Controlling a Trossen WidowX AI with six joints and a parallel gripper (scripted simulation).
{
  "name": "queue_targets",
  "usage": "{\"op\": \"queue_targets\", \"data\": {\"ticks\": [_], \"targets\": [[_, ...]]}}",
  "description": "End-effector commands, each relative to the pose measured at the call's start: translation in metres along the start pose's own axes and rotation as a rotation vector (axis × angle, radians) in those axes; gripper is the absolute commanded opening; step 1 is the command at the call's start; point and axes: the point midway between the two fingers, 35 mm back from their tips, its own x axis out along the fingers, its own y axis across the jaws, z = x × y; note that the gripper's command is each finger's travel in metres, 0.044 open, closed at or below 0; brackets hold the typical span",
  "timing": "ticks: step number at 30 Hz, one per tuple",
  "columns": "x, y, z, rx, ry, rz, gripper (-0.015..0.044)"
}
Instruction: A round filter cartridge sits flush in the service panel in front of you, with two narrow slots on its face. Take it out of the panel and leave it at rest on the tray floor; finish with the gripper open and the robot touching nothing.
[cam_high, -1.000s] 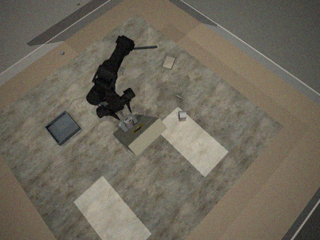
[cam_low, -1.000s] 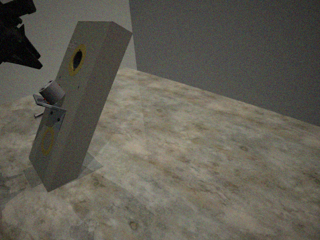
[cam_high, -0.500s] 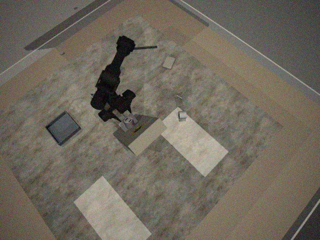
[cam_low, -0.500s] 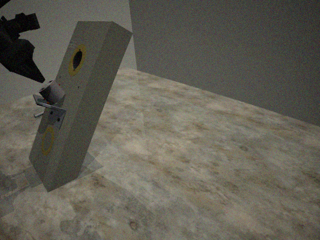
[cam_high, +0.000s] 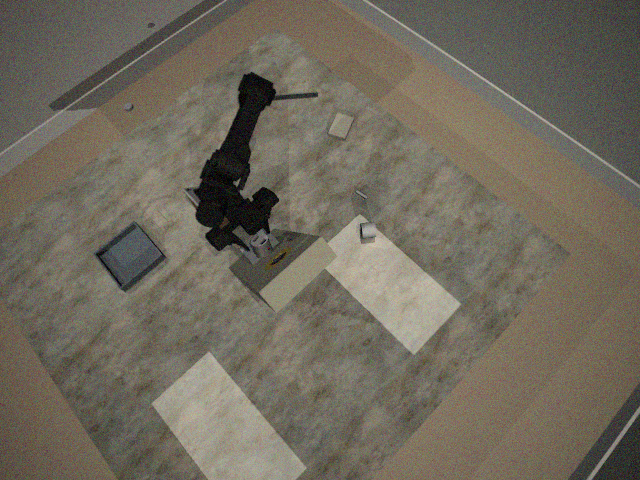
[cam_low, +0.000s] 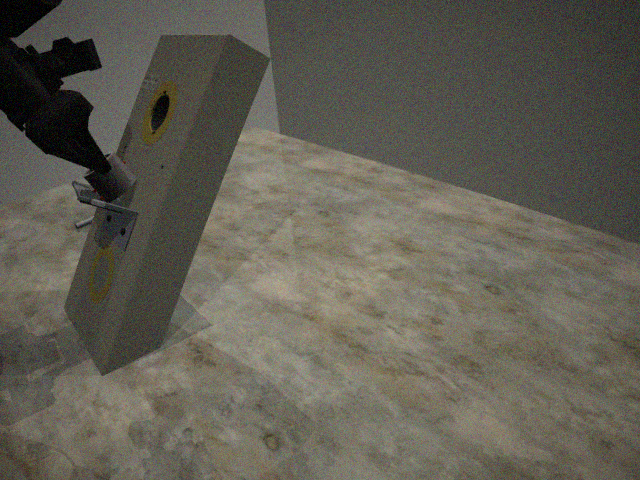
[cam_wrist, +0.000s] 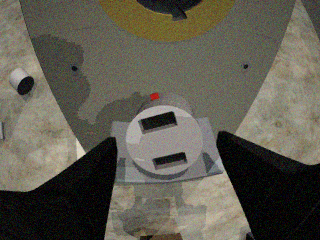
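Note:
The round pale cartridge (cam_high: 260, 240) (cam_low: 117, 179) (cam_wrist: 164, 141), two dark slots on its face and a red mark at its side, is outside its socket. It rests on a grey metal bracket (cam_low: 116, 225) (cam_wrist: 212, 131) on the front of the tilted service panel (cam_high: 299, 274) (cam_low: 178, 170) (cam_wrist: 165, 65). The yellow-ringed socket above it is a dark hole (cam_low: 160, 112) (cam_wrist: 170, 4). My gripper (cam_high: 258, 240) (cam_wrist: 167, 136) is open, its black fingers on either side of the cartridge with gaps in the wrist view. The tray (cam_high: 130, 255) is empty.
A second yellow ring (cam_low: 100, 276) is low on the panel. A loose white cylinder (cam_high: 367, 230) (cam_wrist: 21, 81) stands or lies beyond the panel, near a small rod (cam_high: 361, 194). A pale block (cam_high: 341, 126) lies farther back.

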Motion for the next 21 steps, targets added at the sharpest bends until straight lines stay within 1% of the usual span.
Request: {"op": "queue_targets", "data": {"ticks": [1,7,9,18,21], "targets": [[0.0067,0.0013,-0.0004,0.005,-0.003,0.006,0.0305],[0.0151,0.0022,-0.0007,0.004,-0.004,0.008,0.0305],[0.0110,0.0010,-0.0003,-0.001,-0.001,0.002,0.0252],[0.0110,0.0010,-0.0003,-0.001,-0.001,0.002,0.0192],[0.0110,0.0010,-0.0003,-0.001,-0.001,0.002,0.0113]]}}
